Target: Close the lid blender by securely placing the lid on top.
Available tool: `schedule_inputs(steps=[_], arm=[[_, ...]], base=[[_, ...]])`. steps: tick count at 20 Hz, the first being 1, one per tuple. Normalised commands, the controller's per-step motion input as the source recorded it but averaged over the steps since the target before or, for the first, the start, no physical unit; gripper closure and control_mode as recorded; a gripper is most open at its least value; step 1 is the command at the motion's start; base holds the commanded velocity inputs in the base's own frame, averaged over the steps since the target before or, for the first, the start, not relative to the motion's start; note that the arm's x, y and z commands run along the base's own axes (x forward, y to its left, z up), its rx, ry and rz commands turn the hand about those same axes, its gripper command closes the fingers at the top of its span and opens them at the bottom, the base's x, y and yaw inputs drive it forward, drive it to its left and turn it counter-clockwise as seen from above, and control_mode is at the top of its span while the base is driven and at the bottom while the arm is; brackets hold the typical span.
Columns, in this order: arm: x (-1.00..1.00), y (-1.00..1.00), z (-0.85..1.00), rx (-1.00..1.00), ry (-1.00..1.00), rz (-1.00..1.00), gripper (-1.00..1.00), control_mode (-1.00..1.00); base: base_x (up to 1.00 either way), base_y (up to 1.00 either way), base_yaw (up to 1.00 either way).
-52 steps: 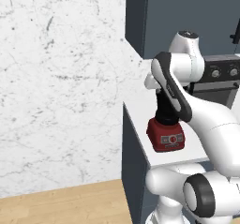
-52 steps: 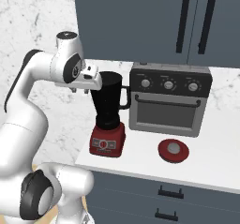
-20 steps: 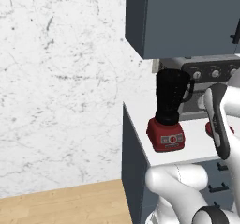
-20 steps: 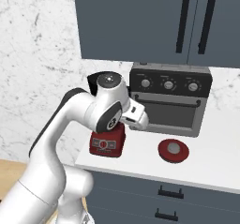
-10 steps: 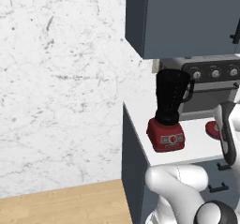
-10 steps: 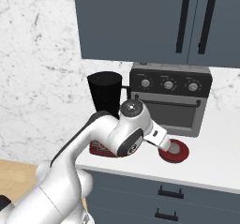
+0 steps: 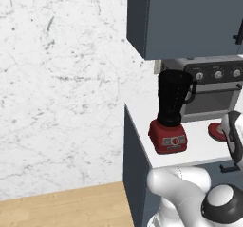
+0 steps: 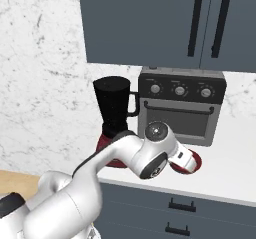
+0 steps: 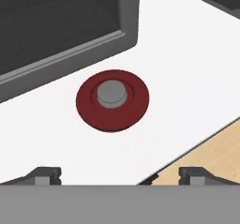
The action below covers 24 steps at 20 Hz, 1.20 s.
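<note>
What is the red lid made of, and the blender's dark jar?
The lid looks like matte red plastic with a grey knob in its middle, though this is only a guess. The blender jar looks like dark tinted plastic or glass; the rendering leaves that open.

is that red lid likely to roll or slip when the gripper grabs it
The lid lies flat on the white counter, a low disc, so it probably won't roll or tip. Its wide rim looks hard to span; the raised grey knob in the middle seems the likelier hold. It looks rigid and light, and may slide if nudged.
</note>
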Motion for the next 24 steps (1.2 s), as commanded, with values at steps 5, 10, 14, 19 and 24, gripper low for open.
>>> schedule_inputs(steps=[5, 10, 14, 19, 24], arm=[[0.18, -0.19, -0.16, 0.0, 0.01, 0.0, -1.0, -1.0], [0.25, -0.02, -0.09, 0.0, 0.03, 0.0, -1.0, -1.0], [0.2, 0.0, -0.07, 0.0, 0.0, 0.02, -1.0, -1.0], [0.2, -0.01, -0.13, 0.0, 0.0, 0.07, -1.0, -1.0], [0.22, -0.04, -0.19, 0.0, 0.0, 0.1, -1.0, -1.0]], base=[[0.0, 0.0, 0.0], [0.0, 0.0, 0.0], [0.0, 0.0, 0.0], [0.0, 0.0, 0.0], [0.0, 0.0, 0.0]])
